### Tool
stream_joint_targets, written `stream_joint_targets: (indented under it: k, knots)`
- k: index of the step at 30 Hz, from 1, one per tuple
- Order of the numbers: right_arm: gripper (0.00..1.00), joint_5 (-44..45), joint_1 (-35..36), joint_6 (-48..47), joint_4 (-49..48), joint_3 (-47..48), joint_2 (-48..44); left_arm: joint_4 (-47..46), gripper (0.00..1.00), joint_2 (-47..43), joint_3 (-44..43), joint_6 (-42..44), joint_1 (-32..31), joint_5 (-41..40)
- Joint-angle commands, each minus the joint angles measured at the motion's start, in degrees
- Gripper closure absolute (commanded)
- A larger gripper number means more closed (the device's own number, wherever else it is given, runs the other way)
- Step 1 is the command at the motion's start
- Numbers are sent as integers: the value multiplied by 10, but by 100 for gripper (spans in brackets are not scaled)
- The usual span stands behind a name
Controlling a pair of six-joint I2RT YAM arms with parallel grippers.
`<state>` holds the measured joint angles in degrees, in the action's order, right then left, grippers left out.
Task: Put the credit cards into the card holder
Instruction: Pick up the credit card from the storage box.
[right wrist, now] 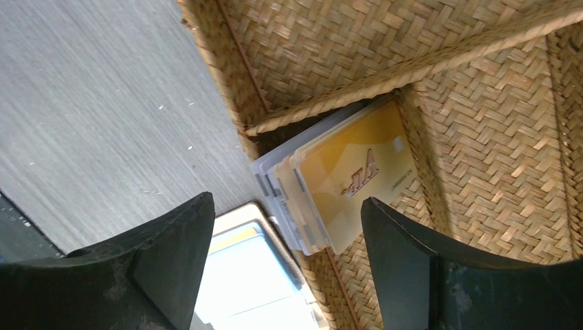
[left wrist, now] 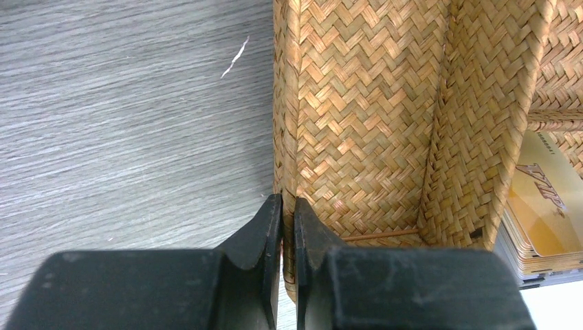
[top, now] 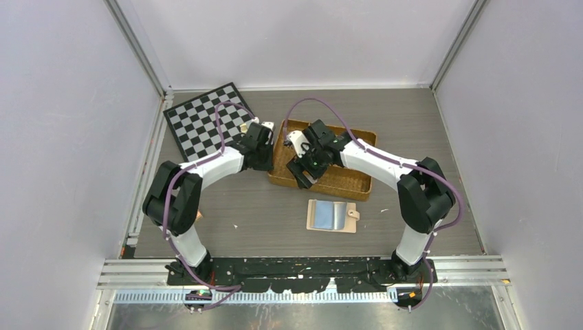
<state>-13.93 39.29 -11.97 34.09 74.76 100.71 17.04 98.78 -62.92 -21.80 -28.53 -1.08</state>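
A stack of thin plastic credit cards [right wrist: 350, 182], an orange-yellow one printed "VIP" on top and pale blue-grey ones beneath, lies in a compartment of the woven tan wicker tray [top: 357, 180]. The stack sits against the outer wall and a woven divider. The right gripper [right wrist: 287, 203] hangs directly above the stack. Its 2 black fingers [right wrist: 172, 261] are spread wide and hold nothing.

At the tray's left side, the left gripper [left wrist: 289, 206] has its 2 fingers pressed together on the rim of the outer wall, pinching the wicker between them. The compartment just inside that wall shows only bare weave, and the cards lie beyond the next divider.

The peach-beige folding card holder [top: 332, 216] lies open and flat on the grey wood-grain table [top: 261, 213], nearer the arm bases than the tray and apart from it. Its glossy clear sleeves face up and its snap tab points right. A black-and-white chequered board [top: 206, 122] rests at the far left, behind the left arm.
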Motion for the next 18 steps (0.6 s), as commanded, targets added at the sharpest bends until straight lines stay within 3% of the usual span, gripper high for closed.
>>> stream_joint_targets:
  k: [1,9,18]
  knots:
    - [17,43,2,-19,-25,10,23,-1,100,7,-28,10,2,-6]
    - [16,19,2,-28,-22,33,65,3,100,21,-46,18,2,-1]
    - [24,-34,10,1,18,27,16,16,100,29,-62,25,2,-8]
